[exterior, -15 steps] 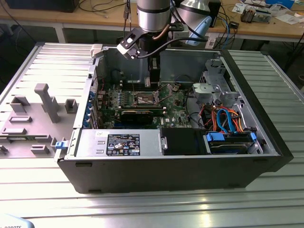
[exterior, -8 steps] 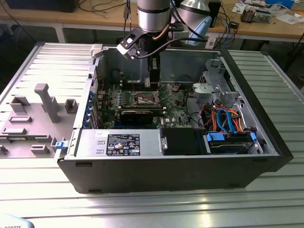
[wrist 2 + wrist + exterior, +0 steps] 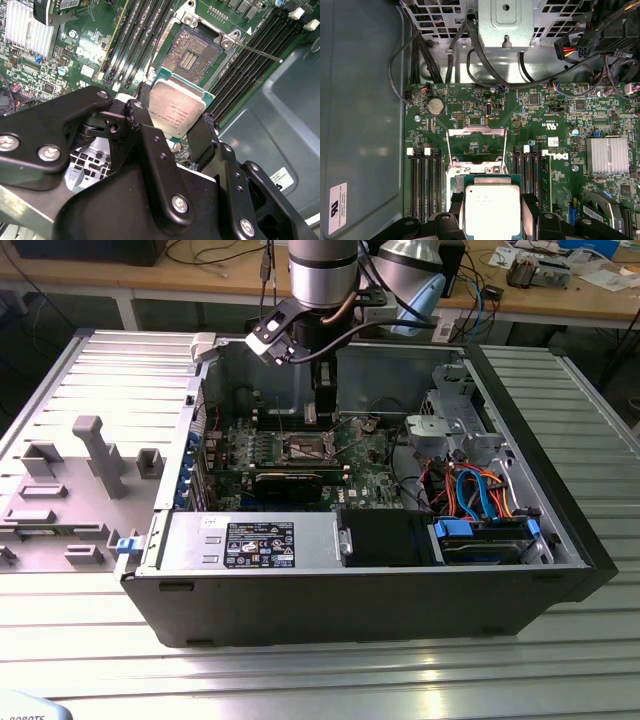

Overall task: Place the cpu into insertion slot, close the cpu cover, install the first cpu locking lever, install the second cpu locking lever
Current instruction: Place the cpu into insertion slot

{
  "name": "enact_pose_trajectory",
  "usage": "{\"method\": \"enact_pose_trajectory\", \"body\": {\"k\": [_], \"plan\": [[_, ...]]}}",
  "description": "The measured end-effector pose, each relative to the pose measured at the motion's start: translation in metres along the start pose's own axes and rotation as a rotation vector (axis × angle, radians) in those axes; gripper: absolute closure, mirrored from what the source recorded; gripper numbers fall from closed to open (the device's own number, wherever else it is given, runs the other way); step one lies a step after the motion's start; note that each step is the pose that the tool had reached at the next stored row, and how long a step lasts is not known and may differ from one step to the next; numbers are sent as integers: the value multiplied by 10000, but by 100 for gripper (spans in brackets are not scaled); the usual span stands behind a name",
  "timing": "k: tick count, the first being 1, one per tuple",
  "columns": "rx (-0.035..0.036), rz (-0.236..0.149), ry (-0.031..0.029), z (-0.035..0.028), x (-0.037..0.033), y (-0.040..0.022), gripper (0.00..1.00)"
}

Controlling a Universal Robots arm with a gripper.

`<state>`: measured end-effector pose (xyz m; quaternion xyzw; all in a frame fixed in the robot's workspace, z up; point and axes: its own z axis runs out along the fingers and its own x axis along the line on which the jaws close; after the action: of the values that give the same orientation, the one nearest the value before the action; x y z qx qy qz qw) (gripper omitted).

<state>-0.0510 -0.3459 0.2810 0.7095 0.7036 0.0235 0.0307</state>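
The gripper [image 3: 172,122] jaws clamp the cpu [image 3: 177,106] by two opposite edges, and it hangs just short of the bare insertion slot [image 3: 191,52]. The cpu cover [image 3: 476,131] stands tipped open. There is faint print on the cpu top and a white sticker [image 3: 337,207] on the case wall [image 3: 365,100], neither legible.

Black label [image 3: 259,544] on the power supply [image 3: 185,540] and white sticker [image 3: 338,207] on the case [image 3: 365,125]: print unreadable.

Ribbed table [image 3: 330,680]: 1 open computer case [image 3: 330,612] (grey fixture [image 3: 70,490] beside).
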Motion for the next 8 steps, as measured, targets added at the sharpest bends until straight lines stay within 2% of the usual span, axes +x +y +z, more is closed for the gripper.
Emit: {"method": "enact_pose_trajectory", "body": {"k": [5,8], "plan": [[2,-2,-10,42,2,-5,46],[3,-1,-9,43,2,-6,46]]}}
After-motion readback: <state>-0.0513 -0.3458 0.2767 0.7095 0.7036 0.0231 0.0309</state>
